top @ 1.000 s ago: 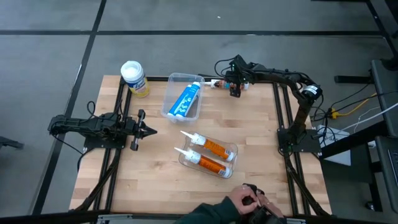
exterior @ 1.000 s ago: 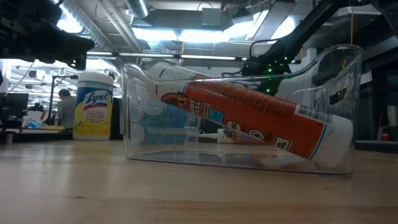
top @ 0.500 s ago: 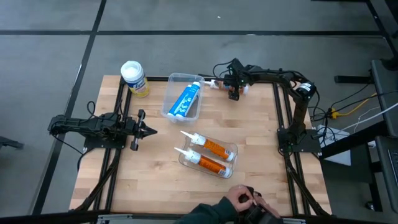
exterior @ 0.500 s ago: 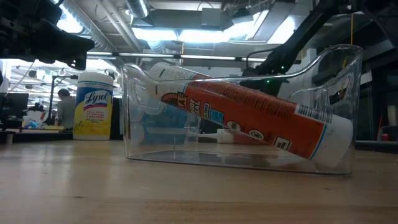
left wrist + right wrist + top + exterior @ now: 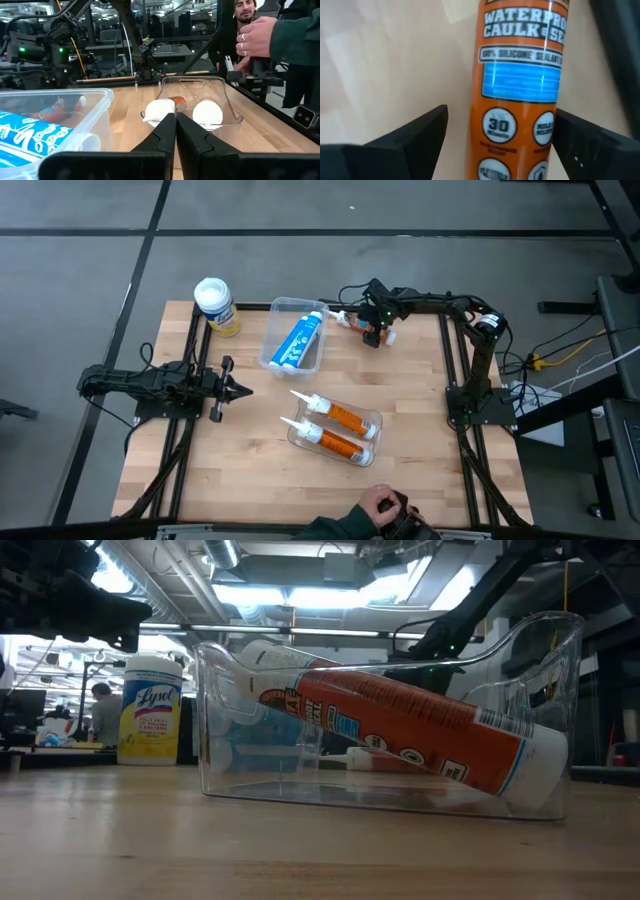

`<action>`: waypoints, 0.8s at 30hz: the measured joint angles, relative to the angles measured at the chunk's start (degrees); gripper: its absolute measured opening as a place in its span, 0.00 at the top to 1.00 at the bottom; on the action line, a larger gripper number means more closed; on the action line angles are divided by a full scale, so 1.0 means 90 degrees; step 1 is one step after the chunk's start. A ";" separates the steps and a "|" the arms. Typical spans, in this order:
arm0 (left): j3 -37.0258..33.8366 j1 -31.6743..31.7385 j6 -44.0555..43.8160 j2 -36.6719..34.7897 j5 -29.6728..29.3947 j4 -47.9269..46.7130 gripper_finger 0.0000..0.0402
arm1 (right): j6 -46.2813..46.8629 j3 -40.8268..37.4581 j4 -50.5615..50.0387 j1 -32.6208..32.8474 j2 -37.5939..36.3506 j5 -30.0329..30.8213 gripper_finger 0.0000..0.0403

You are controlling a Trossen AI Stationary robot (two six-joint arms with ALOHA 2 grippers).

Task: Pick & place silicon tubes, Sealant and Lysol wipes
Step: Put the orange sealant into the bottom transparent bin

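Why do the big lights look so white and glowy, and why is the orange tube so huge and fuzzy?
Low view: the ceiling lights shine straight into the camera, so they wash out white, and the clear bin catches their glare. Right wrist view: the orange caulk tube sits very near the lens between the right claw fingers, so it fills the picture and blurs.

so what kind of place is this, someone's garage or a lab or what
Most likely a robotics lab or workshop, not a garage. Two dark arms are mounted on a wooden table framed in black rails, the low view shows bright ceiling lights and ducting overhead, and behind the Lysol wipes are desks with equipment and a person.
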 joint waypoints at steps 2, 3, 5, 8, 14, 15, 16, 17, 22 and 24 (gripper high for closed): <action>-0.0001 0.0000 0.0000 0.0000 0.0000 0.0000 0.98 | 0.0402 0.0000 -0.0057 0.0067 0.0000 -0.0102 0.18; -0.0001 -0.0001 -0.0001 -0.0001 0.0000 0.0000 0.98 | 0.0592 0.0000 -0.0091 0.0094 0.0000 -0.0177 0.18; 0.0000 0.0001 0.0001 -0.0001 0.0000 0.0000 0.98 | 0.0951 0.0000 -0.0180 0.0164 0.0000 -0.0292 0.18; 0.0000 -0.0001 0.0000 -0.0001 0.0000 0.0000 0.98 | 0.1368 -0.0002 -0.0249 0.0277 0.0000 -0.0362 0.18; 0.0000 0.0000 0.0000 -0.0001 0.0000 0.0000 0.97 | 0.1786 -0.0002 -0.0481 0.0559 0.0000 -0.0355 0.18; 0.0000 -0.0001 0.0002 0.0001 0.0000 0.0000 0.97 | 0.1850 -0.0002 -0.0538 0.0609 0.0000 -0.0350 0.18; 0.0000 0.0000 0.0000 -0.0001 0.0000 0.0000 0.98 | 0.1871 -0.0002 -0.0581 0.0660 0.0000 -0.0352 0.18; 0.0000 -0.0001 -0.0001 -0.0001 0.0000 0.0000 0.98 | 0.1883 -0.0002 -0.0623 0.0714 0.0000 -0.0352 0.18; -0.0001 -0.0001 -0.0001 0.0002 0.0000 0.0000 0.98 | 0.2057 -0.0005 -0.0775 0.0950 0.0000 -0.0352 0.18; 0.0001 -0.0001 0.0000 -0.0001 0.0000 0.0000 0.98 | 0.2123 -0.0005 -0.0842 0.1046 0.0000 -0.0347 0.18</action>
